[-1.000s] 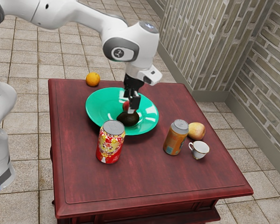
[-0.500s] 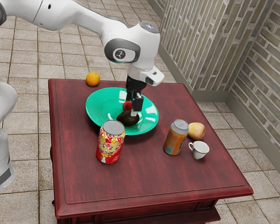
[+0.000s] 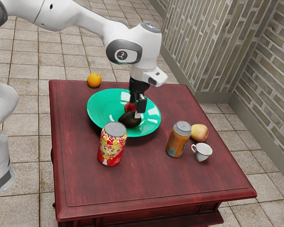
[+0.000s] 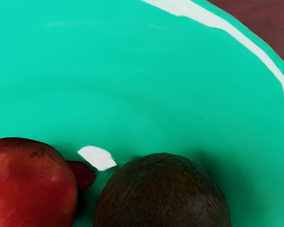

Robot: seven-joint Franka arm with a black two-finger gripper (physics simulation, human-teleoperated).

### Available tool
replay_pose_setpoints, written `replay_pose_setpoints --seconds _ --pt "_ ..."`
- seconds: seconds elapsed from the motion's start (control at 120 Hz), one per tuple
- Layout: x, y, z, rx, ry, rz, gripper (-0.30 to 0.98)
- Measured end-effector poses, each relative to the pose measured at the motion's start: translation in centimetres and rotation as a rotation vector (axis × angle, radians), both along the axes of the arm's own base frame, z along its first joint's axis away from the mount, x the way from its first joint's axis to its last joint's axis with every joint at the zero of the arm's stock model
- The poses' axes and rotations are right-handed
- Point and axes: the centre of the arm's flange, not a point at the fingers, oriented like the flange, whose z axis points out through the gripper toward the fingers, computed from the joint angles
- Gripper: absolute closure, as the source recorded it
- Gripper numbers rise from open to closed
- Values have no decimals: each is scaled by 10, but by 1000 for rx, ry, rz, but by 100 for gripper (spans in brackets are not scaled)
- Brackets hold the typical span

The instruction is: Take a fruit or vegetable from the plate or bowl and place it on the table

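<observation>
Exterior view: we look from high, set back, down across the worktop (image 3: 151, 182). Wrist view: we face down, close over the green dish (image 3: 102, 111), shared by both.

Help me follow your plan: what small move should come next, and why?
I'd probably ease my black gripper slightly toward the exterior view's left, centering on the dark, oval avocado. Its tip appears nearer the avocado's right end in that view than its middle. The round red pomegranate lies close by on the glossy green plate, so careful alignment seems wise.
</observation>
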Motion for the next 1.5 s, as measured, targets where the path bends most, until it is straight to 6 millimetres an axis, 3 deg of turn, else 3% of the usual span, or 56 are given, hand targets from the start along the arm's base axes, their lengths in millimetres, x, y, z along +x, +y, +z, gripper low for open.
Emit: replay_pose_setpoints --seconds 0.483,0.85,1.5 --pt "4 -12 -1 -74 -13 9 0" --pt "5 6 -1 -100 -18 5 0" --pt "17 6 -5 -84 1 -107 0"
